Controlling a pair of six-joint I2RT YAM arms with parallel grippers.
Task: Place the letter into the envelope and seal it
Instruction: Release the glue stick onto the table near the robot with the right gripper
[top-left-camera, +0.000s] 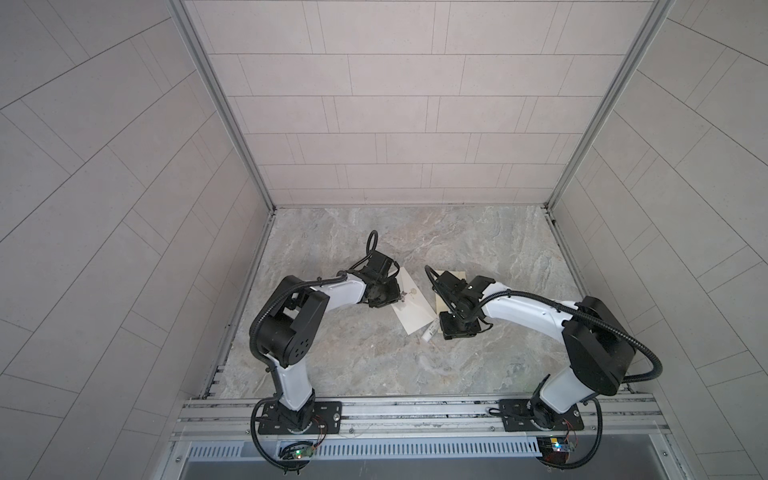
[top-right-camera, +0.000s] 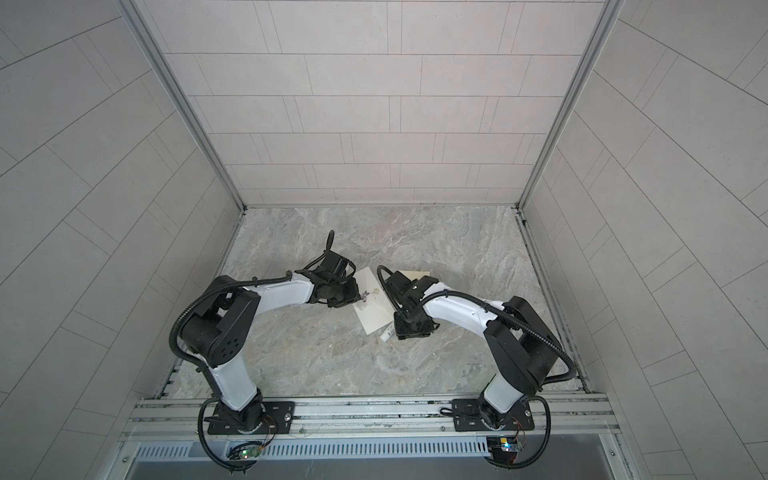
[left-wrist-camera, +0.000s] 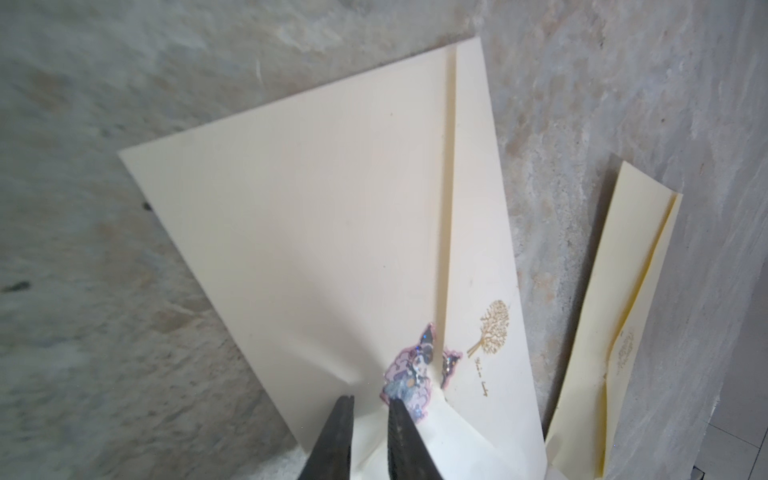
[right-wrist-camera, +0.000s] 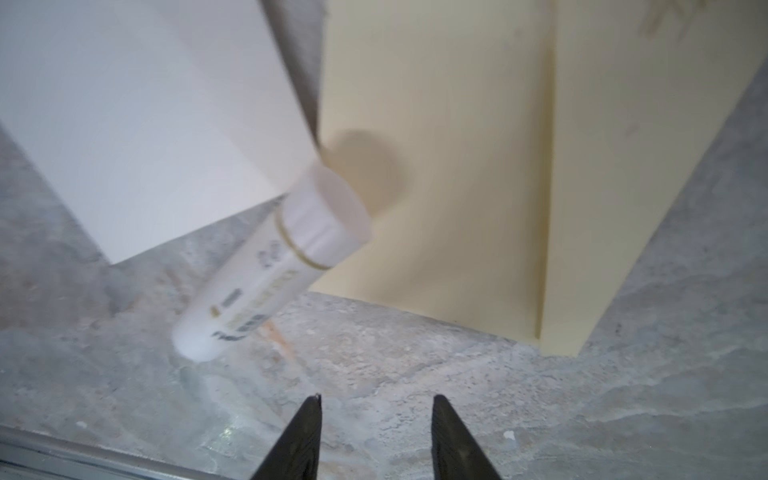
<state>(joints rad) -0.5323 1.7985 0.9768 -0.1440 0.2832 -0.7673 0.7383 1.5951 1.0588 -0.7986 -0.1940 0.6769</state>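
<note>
Pale tiled walls (top-left-camera: 395, 104) enclosed a grey marbled tabletop (top-left-camera: 374, 365). The cream envelope (left-wrist-camera: 311, 208) lay mid-table, the script under its gold tree emblem (left-wrist-camera: 494, 328) unreadable. On the left gripper (left-wrist-camera: 371, 401) the jaws stood narrowly parted beside the flap's sticker (left-wrist-camera: 409, 374); on the right gripper (right-wrist-camera: 376, 401) they gaped empty near a glue stick (right-wrist-camera: 266, 274), label blurred.

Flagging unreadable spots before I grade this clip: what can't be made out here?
- Glue stick label: blurred, right wrist view.
- Letter: mostly hidden under the right arm in both top views.
- Left gripper: any hold on the envelope flap is cut off by the left wrist view's edge.
</note>
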